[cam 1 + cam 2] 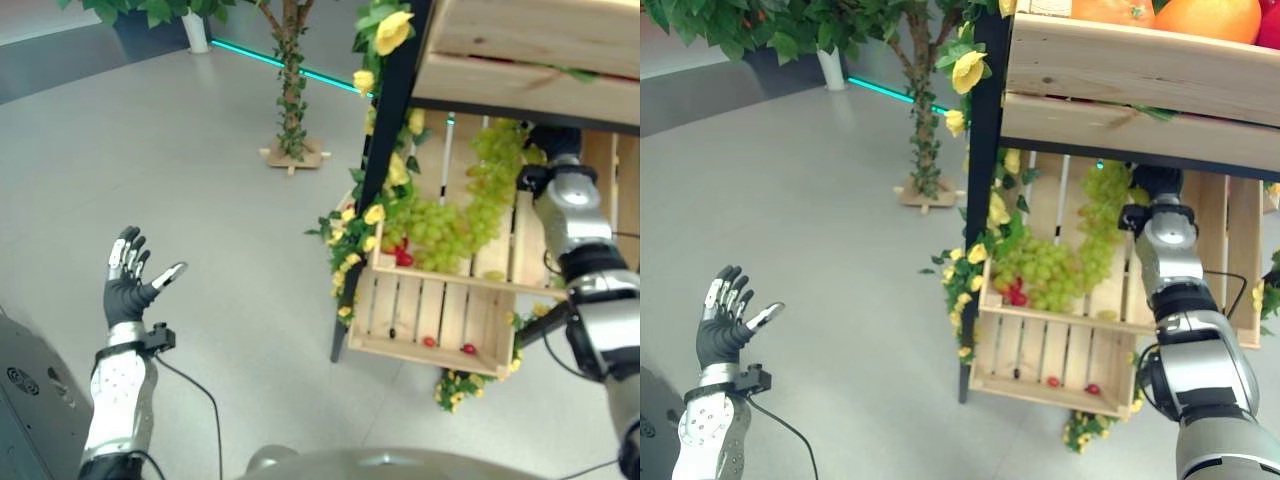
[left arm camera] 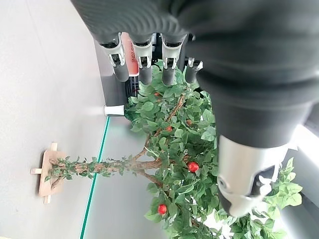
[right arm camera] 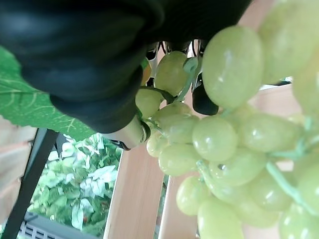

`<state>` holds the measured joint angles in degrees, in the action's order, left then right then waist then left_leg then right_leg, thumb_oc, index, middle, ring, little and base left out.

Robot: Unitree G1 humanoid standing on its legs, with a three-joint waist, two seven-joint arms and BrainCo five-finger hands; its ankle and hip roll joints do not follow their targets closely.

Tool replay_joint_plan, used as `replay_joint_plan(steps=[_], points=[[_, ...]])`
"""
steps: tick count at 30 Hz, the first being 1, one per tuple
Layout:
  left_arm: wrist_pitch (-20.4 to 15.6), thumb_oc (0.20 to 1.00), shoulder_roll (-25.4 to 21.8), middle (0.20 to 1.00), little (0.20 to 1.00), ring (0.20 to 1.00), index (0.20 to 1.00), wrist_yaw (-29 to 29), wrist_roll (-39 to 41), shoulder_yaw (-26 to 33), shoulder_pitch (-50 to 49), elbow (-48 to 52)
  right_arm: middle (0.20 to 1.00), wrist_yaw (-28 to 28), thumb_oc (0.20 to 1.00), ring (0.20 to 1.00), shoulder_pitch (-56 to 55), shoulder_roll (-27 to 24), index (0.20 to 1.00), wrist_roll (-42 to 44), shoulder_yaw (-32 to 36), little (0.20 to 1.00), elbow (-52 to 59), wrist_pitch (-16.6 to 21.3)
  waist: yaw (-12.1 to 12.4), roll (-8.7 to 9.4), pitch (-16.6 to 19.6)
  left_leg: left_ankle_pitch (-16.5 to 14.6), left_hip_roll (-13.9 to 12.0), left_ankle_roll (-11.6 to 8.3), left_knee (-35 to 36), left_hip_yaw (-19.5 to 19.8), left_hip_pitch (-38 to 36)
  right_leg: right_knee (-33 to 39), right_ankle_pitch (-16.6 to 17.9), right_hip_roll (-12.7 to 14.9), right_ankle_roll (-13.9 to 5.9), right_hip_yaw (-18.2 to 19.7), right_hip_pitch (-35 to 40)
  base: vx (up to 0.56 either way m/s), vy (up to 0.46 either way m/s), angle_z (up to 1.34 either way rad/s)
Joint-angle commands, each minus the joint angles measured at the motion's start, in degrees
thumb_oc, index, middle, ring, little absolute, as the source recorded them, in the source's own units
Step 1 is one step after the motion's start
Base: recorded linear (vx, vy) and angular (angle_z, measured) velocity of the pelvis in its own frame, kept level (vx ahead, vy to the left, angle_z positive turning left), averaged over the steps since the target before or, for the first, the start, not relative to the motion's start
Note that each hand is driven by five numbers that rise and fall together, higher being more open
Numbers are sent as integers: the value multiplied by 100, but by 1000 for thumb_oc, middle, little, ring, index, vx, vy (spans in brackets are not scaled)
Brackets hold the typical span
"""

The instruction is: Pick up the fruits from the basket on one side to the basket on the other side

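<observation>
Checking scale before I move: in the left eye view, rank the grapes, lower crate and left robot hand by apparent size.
1. Lower crate
2. Grapes, close behind the crate
3. Left robot hand, smallest, though nearer the camera

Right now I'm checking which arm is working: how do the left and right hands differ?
The left hand hangs over bare floor, fingers straight, touching nothing; the right hand is up inside the crate shelf, among the green grapes, its fingers hidden by them. Both wear dark ribbed covers.

Green grapes (image 3: 234, 149): large hanging bunch, pressed against right hand's fingers (image 3: 204, 102), draping down into middle wooden crate (image 1: 440, 325); small red fruits (image 1: 402, 255) below, in crate.
</observation>
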<state>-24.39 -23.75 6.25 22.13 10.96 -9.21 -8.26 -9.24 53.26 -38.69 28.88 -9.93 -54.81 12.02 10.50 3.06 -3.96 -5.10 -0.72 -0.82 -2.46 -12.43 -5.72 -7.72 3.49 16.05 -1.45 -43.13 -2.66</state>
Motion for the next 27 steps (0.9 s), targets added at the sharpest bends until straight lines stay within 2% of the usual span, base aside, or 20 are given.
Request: replay_joint_plan(steps=[1, 2, 3, 4, 27], points=[[-270, 1000, -478, 1000, 1000, 1000, 1000, 66, 125, -276, 118, 238, 200, -111, 200, 200, 818, -173, 200, 155, -152, 200, -32, 273, 151, 306, 261, -254, 175, -48, 78, -60, 92, 404, 181, 25, -720, 141, 276, 0, 0, 0], [-270, 1000, -477, 1000, 1000, 1000, 1000, 67, 129, -279, 122, 235, 426, -86, 426, 426, 807, -162, 426, 180, -157, 426, -21, 275, 150, 308, 260, -250, 171, -49, 88, -56, 89, 412, 185, 24, -719, 144, 276, 0, 0, 0], [-271, 1000, -473, 1000, 1000, 1000, 1000, 60, 140, -288, 117, 238, 959, -74, 959, 959, 803, -162, 959, 181, -168, 959, -36, 267, 153, 313, 259, -249, 170, -49, 88, -51, 90, 411, 185, 23, -719, 145, 275, 0, 0, 0], [-272, 1000, -468, 1000, 1000, 1000, 1000, 60, 146, -291, 107, 240, 1000, -74, 1000, 1000, 794, -165, 1000, 190, -161, 1000, -57, 261, 150, 313, 256, -249, 168, -50, 87, -48, 93, 409, 183, 21, -718, 145, 274, 0, 0, 0], [-246, 1000, -491, 1000, 1000, 1000, 1000, 121, 125, -319, 146, 149, 1000, -150, 1000, 1000, 791, -121, 1000, 221, -150, 1000, -173, 251, 111, 298, 255, -208, 183, -61, 137, -35, 67, 437, 252, 52, -744, 100, 314, 0, 0, 0]])
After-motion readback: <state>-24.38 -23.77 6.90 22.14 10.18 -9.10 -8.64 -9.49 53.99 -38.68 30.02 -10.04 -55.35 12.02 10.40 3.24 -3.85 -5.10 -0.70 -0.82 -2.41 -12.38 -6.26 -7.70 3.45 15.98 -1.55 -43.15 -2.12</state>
